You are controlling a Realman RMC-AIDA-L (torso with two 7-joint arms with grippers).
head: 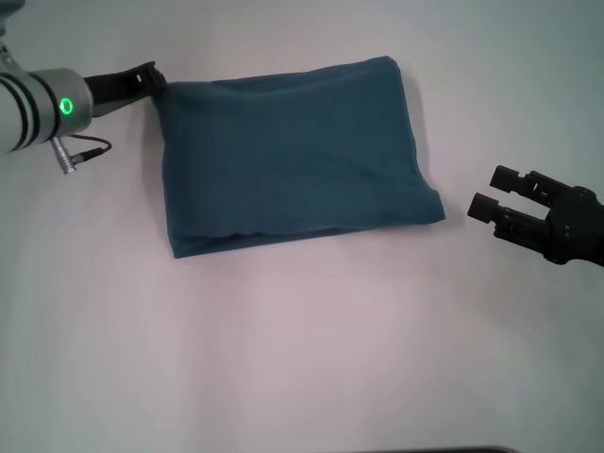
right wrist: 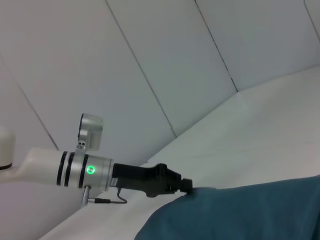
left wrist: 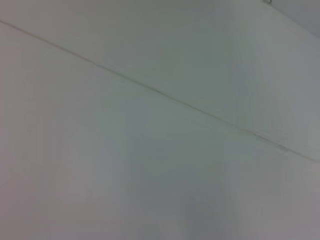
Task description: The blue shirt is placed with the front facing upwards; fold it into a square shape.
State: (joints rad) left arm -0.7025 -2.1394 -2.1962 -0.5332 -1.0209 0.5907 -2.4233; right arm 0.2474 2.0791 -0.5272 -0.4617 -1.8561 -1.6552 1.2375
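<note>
Your blue shirt [head: 293,156] lies folded into a rough rectangle on the white tabletop [head: 302,359], plain side up. It's soft, light and limp, so grip edges or corners through all layers. Your left tool [head: 151,80] pinches its far left corner. Your right tool [head: 491,193] hovers spread, apart.

A white table [head: 302,359] stretches out beneath and between both grippers. Behind the left gripper, a pale panelled wall [right wrist: 150,60] with thin dark seams rises from the table's far edge, seen from the right wrist camera.
</note>
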